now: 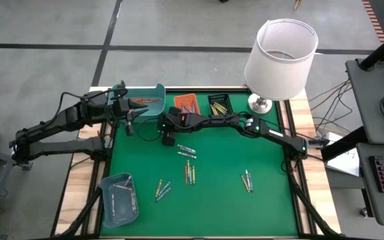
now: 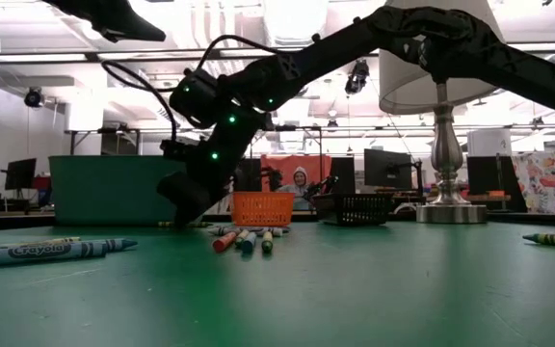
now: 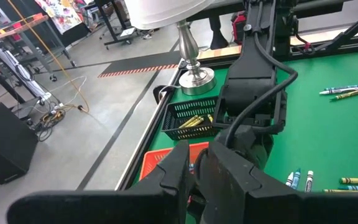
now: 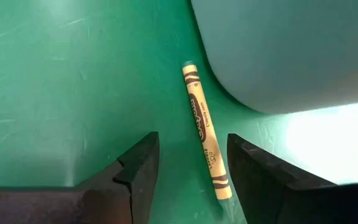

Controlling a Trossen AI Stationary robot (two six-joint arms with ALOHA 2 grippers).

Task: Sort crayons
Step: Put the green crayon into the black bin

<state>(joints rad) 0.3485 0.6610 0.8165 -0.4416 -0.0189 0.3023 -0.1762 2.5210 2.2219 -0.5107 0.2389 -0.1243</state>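
My right gripper point(image 4: 191, 140) is open and low over the green mat, beside the far teal tray point(image 4: 291, 50). Its fingers stand on either side of a yellowish crayon point(image 4: 204, 140) that lies flat on the mat; they are not touching it. In the high view this gripper point(image 1: 167, 135) is at the tray's near right corner. My left gripper point(image 3: 192, 177) hangs high over the far teal tray point(image 1: 142, 100). Its fingers are close together, with nothing showing between them. Loose crayons lie in small groups point(image 1: 187, 151) point(image 1: 189, 173) point(image 1: 162, 190) point(image 1: 247, 180).
An orange tray point(image 1: 185, 103) and a black tray point(image 1: 220, 105) with crayons stand at the far edge. A white lamp point(image 1: 280, 57) stands at the far right corner. A second teal tray point(image 1: 119, 197) sits near left. A blue crayon point(image 2: 46, 253) lies close to the low camera.
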